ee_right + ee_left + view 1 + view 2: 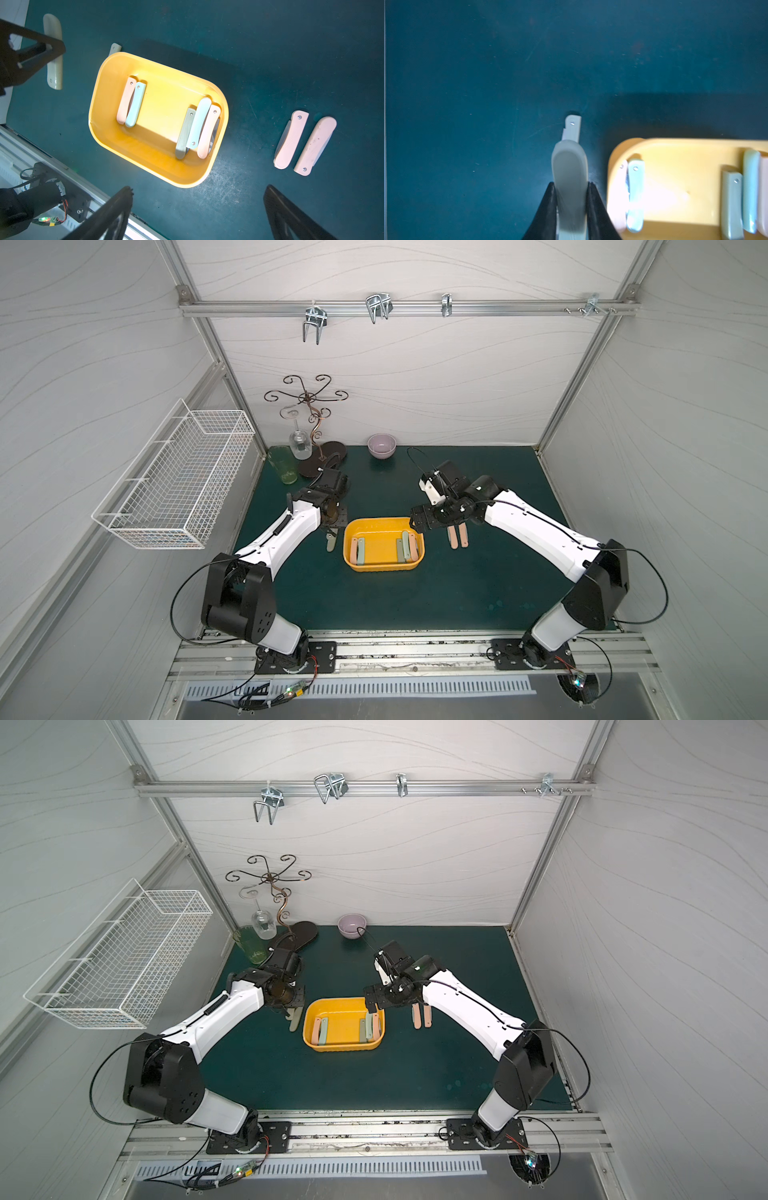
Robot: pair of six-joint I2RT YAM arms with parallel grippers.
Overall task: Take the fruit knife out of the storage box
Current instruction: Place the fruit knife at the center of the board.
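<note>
Grey-green folding fruit knife [569,166] is pinched tight in the left gripper [572,185], just beside the shallow yellow plastic storage box [149,151]; right gripper [197,192] gapes wide, empty.

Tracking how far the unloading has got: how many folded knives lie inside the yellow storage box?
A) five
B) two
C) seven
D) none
A: in the right wrist view the storage box holds a pair of knives at one end and three knives at the other.

No writing, label or number is legible anywhere.
</note>
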